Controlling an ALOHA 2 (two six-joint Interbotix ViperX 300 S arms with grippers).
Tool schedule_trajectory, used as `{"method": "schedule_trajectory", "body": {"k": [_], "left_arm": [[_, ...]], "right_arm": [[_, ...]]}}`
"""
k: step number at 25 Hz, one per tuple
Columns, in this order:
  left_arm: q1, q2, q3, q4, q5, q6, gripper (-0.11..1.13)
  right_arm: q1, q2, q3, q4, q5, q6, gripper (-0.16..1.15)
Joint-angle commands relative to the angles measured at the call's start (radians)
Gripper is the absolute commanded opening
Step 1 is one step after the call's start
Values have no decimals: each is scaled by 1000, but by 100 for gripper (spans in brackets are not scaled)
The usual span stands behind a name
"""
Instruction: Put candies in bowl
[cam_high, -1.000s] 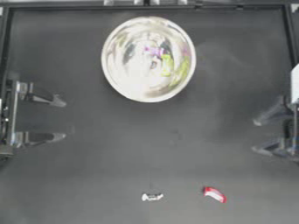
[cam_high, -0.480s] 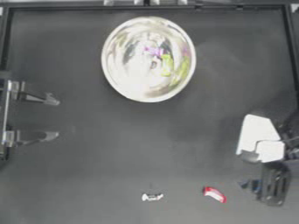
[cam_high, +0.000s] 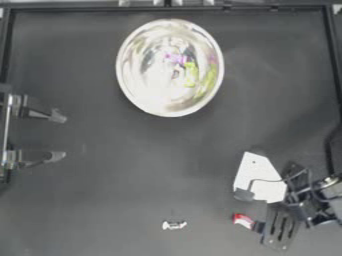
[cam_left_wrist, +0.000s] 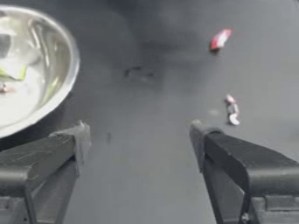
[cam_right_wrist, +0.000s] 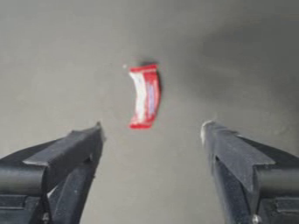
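Candies: your red-white candy (cam_right_wrist: 144, 96) lies on the table (cam_high: 100, 200) well away from the bowl (cam_high: 127, 80), with the right gripper (cam_right_wrist: 151, 131) spread wide just beside it. A white candy (cam_high: 174, 225) lies nearby. Inside the bowl, reflections blur other candies. Your left gripper (cam_high: 59, 137), also spread, waits beside the bowl.

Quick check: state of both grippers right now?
Left gripper: open, empty, parked at left.
Right gripper: open, empty, above small red-white wrapped candy.

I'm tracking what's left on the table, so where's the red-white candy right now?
In the top view the red-white candy lies on the table near the bottom edge, right of the white candy, with the right end effector open just beside it.
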Motion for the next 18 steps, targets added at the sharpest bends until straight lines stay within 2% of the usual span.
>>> {"method": "schedule_trajectory", "body": {"k": [1,12,18], "left_arm": [[2,-2,-3,3,-6,-2,99],[3,-3,3,0,-18,-3,99],[5,-5,12,-8,-40,-6,99]], "right_arm": [[12,41,-12,3,-35,6,97],[26,161,-23,38,-87,9,97],[28,215,-34,34,-95,9,97]]}}
